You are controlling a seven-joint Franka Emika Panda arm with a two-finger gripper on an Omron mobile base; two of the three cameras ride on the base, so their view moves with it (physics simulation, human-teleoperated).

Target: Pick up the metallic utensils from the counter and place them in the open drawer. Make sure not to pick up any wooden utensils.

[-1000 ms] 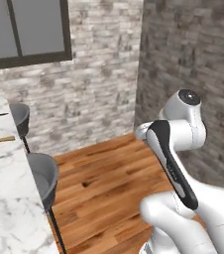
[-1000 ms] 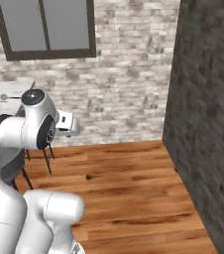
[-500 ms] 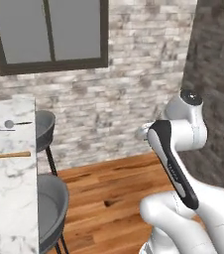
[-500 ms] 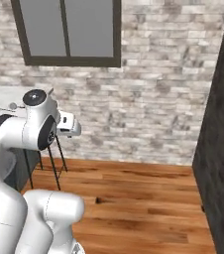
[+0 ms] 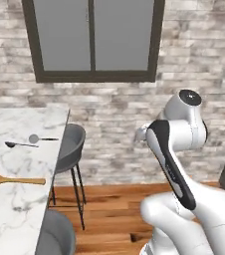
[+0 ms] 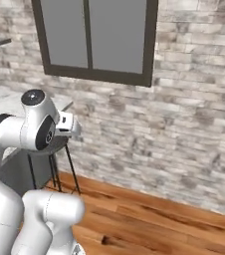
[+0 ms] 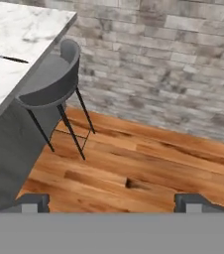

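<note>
The job has hardly begun: two small metal spoons [image 5: 33, 139] lie on the white marble surface [image 5: 15, 199] beside the big wooden spoon [image 5: 10, 180], nothing is picked up, and the jaws [image 7: 111, 201] are spread wide, far off, holding nothing.

White marble counter with grey veins [image 5: 15, 199]: one.
Slim silver metal utensils with round heads, lying on that counter: two, namely a round-headed spoon with a thin dark handle [image 5: 39, 138] and a darker slim spoon [image 5: 20, 145] just beside it.
Light orange-brown wooden spoon [image 5: 10, 180]: one.
Grey bucket-seat stools on thin black legs: two, one further [image 5: 70, 149], one nearer [image 5: 57, 236].
Dark-framed two-pane window [image 5: 92, 40]: one.
</note>
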